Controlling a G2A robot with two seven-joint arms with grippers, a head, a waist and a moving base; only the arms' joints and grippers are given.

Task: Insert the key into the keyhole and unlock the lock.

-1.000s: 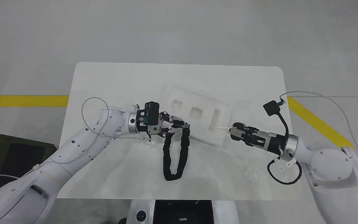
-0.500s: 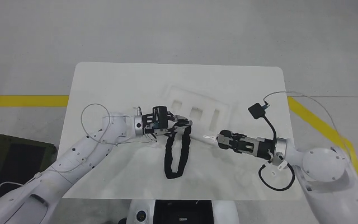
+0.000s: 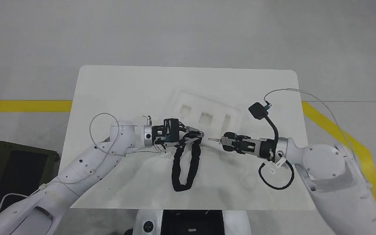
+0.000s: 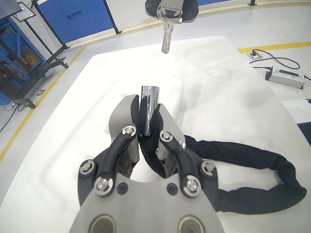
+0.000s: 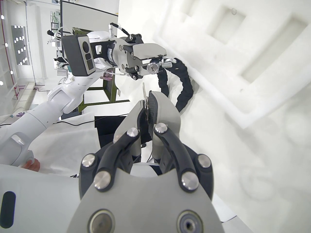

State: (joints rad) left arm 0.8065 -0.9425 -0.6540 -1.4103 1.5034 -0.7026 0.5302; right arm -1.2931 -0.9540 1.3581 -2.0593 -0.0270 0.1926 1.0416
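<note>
1. Two grippers face each other tip to tip over the white table [image 3: 117,88], at about its middle.
2. Left gripper [image 4: 145,109]: jaws narrow, clamped on the chrome cylinder of the lock [image 4: 150,95]. The cylinder's end sticks out past the fingertips, toward the other arm.
3. The lock's black-sleeved chain loop [image 3: 183,167] hangs from the cylinder and lies on the table, trailing toward the robot.
4. Right gripper [image 5: 147,105]: jaws narrow, pinching the key [image 4: 167,37] by its head. The blade sticks out beyond the pads, pointing at the lock.
5. Keyhole [image 5: 152,67] sits in the round end face of the cylinder, turned toward the key.
6. Key tip is near the cylinder end but apart from it; it is not inserted.
7. White foam tray [image 5: 243,117] with rectangular recesses lies on the table just behind both grippers.
</note>
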